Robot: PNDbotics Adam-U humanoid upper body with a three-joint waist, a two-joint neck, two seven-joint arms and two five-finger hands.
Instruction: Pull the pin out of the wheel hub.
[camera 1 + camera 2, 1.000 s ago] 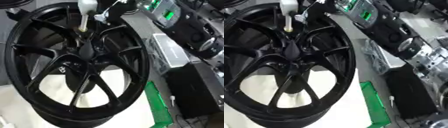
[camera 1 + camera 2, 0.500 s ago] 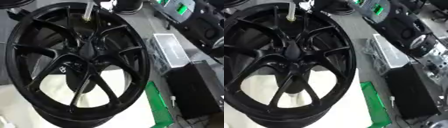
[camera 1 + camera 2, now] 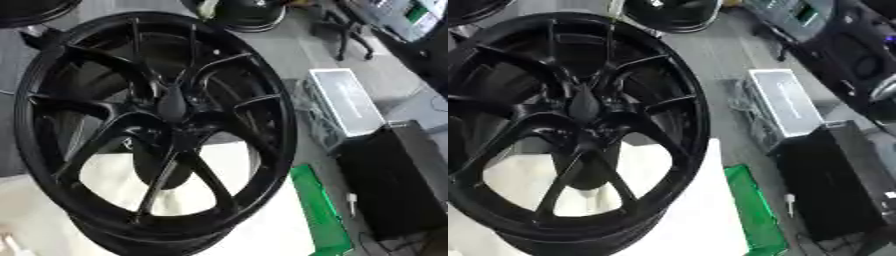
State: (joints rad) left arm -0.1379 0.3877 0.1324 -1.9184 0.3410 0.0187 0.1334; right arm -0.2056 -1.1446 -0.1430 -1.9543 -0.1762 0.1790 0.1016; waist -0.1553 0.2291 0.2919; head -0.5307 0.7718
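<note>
So the big glossy black multi-spoke alloy wheel (image 3: 157, 135) fills most of the view, lying tilted on the white tabletop (image 3: 262, 225), with its dark pointed hub cone (image 3: 171, 102) roughly in the middle. Neither robot hand shows in either eye view, so I can't tell what the fingers are doing.

The pin is the tricky bit. In the right eye view there's a thin pale rod (image 3: 612, 17) at the top edge, running down toward the far rim of the wheel, and I think that's it, but it's too blurry to be sure whether it's seated in the wheel or already clear of it.

Handling-wise, my guess is that the pin is light, stiff and smooth, so it'd slip if pinched near the tip. I'd grab it high on the shaft, thumb against fingers, and pull straight along its length. The wheel looks heavy enough to stay put.

Off to the right: a silver metal case (image 3: 343, 107), a black box (image 3: 398, 185) and a green strip (image 3: 319, 215).
</note>
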